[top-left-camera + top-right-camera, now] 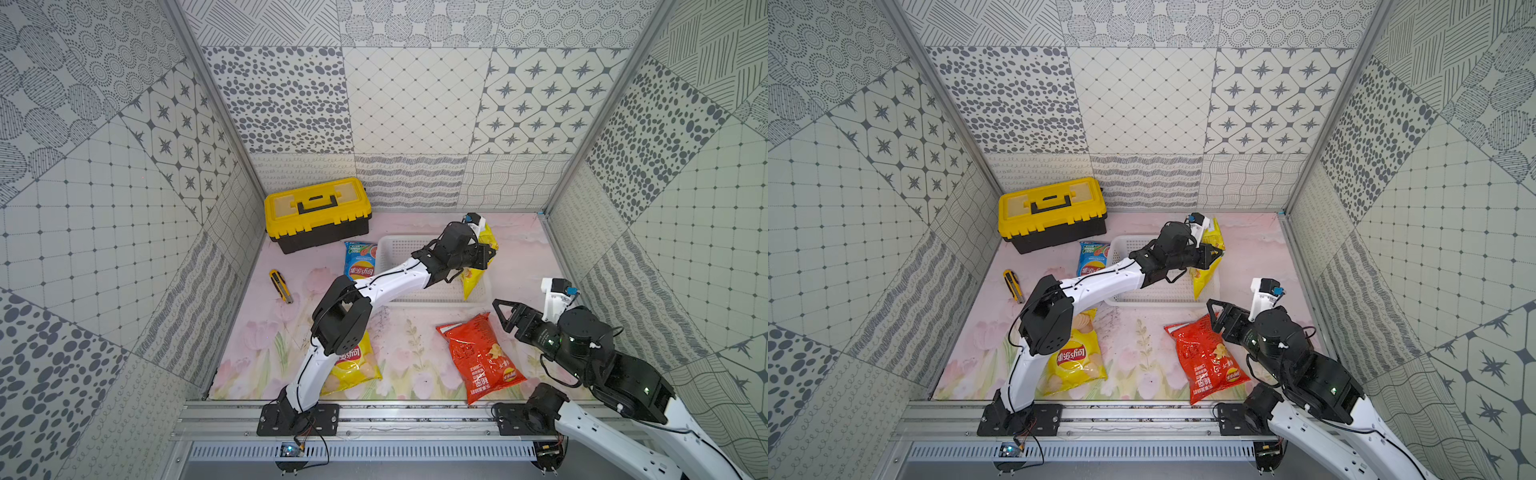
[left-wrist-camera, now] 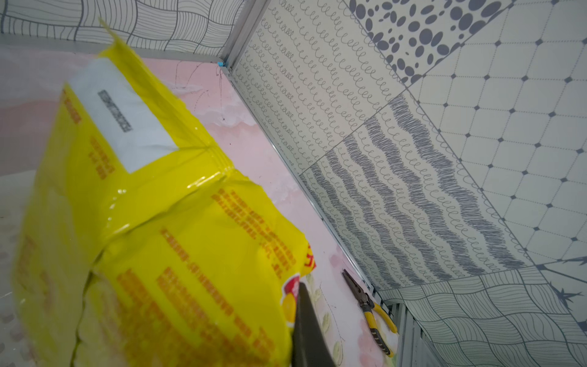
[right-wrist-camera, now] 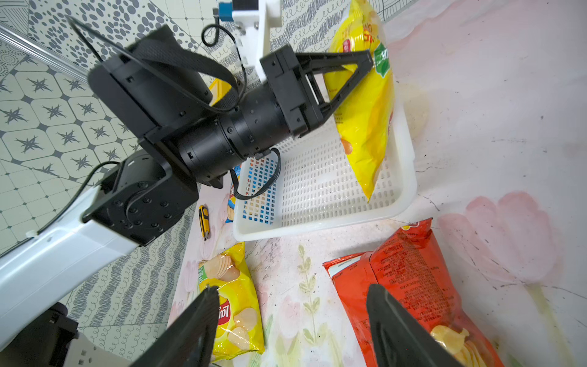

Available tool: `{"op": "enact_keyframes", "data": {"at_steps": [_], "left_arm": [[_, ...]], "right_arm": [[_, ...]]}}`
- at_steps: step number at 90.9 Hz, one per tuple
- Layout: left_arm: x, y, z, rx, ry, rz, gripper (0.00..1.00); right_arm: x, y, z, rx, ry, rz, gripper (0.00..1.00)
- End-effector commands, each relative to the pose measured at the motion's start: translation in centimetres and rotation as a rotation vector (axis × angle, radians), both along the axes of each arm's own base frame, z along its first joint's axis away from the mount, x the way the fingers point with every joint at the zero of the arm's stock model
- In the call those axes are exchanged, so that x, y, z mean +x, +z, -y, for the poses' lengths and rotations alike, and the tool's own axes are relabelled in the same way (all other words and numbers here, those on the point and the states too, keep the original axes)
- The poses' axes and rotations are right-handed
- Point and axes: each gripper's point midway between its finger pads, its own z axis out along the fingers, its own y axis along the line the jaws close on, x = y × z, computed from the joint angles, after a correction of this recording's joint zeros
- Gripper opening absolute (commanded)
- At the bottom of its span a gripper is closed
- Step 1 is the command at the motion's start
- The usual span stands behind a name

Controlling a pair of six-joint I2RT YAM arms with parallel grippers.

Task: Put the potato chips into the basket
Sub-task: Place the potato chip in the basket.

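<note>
My left gripper (image 1: 490, 254) is shut on a yellow bag of potato chips (image 1: 473, 282), which hangs upright over the right end of the white mesh basket (image 1: 432, 301), its lower tip inside. In the left wrist view this bag (image 2: 158, 222) fills the frame beside one dark finger (image 2: 309, 333). My right gripper (image 3: 292, 292) is open above the table, near a red bag (image 3: 409, 270), with a second yellow bag (image 3: 232, 298) lying flat farther left. A blue bag (image 1: 360, 259) lies against the basket's left side.
A yellow-and-black toolbox (image 1: 318, 212) stands at the back left, with a yellow utility knife (image 1: 280, 286) in front of it. Yellow-handled pliers (image 2: 371, 314) lie by the right wall. Patterned walls close in three sides.
</note>
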Motion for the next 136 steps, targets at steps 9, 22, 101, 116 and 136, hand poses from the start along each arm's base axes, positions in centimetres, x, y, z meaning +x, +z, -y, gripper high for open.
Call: {"op": "enact_keyframes", "data": {"at_steps": [9, 22, 101, 116, 136], "left_arm": [[-1.1, 1.9, 0.5, -0.14, -0.069, 0.015, 0.0], [-1.8, 1.4, 0.3, -0.131, -0.079, -0.011, 0.02], [-8.0, 7.3, -4.0, -0.152, -0.039, 0.035, 0.63], [-9.5, 6.0, -4.1, -0.132, -0.065, -0.005, 0.64], [-10.4, 5.4, -4.5, -0.121, -0.064, -0.029, 0.64]], "right_arm": [[0.4, 1.2, 0.1, -0.008, -0.013, 0.031, 0.78], [0.6, 0.9, 0.1, -0.018, -0.021, 0.024, 0.78], [1.1, 6.3, 2.1, -0.049, -0.093, 0.164, 0.83], [1.4, 6.0, 1.8, -0.064, -0.089, 0.157, 0.84], [1.5, 5.9, 1.7, -0.071, -0.083, 0.157, 0.85]]}}
